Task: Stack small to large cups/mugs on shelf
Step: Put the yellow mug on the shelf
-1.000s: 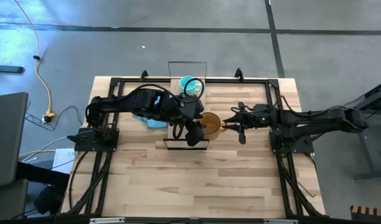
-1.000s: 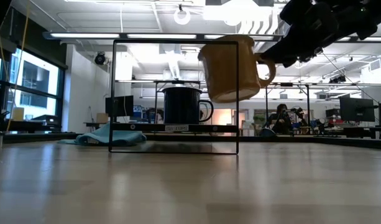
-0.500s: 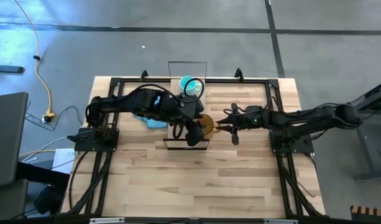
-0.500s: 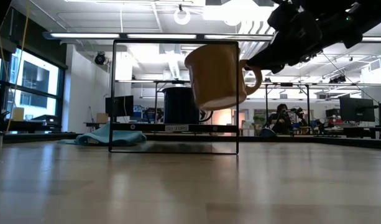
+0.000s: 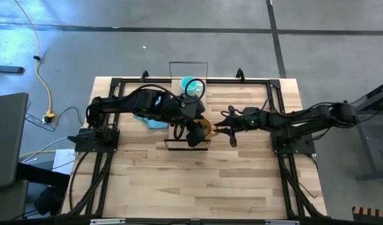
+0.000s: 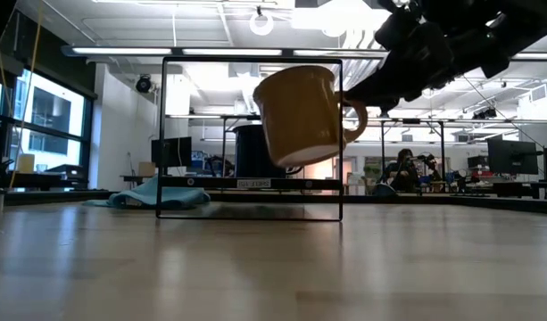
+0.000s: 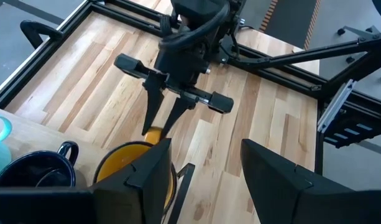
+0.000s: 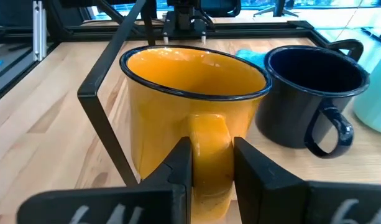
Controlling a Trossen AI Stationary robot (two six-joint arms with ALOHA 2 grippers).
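My right gripper (image 5: 218, 129) is shut on the amber mug (image 6: 302, 114), which is in the air at the near end of the shelf (image 6: 246, 183), within its black wire frame (image 6: 251, 59). The black mug (image 8: 314, 93) stands on the shelf plank behind the amber one. The teal mug (image 5: 191, 86) stands at the shelf's far end. My left gripper (image 7: 202, 180) is open and empty, above the shelf's near end and just over the amber mug (image 7: 137, 162). My right gripper pinches the amber mug's handle (image 8: 209, 140) between its two fingers (image 8: 181, 165). The fingers come level from the table's right side. The mug is lifted clear of the table and the shelf, mouth up and a little tilted.
A light blue cloth (image 6: 157, 192) lies on the table left of the shelf. The wire frame's upright (image 8: 109, 81) stands close beside the amber mug. Black rails (image 5: 104, 162) run along the table's edges. Bare wood lies toward the near edge.
My right gripper has gone toward the table's left edge with the amber mug, from right of the shelf into its wire frame and nearer the black mug. The mug has stayed lifted and tilted.
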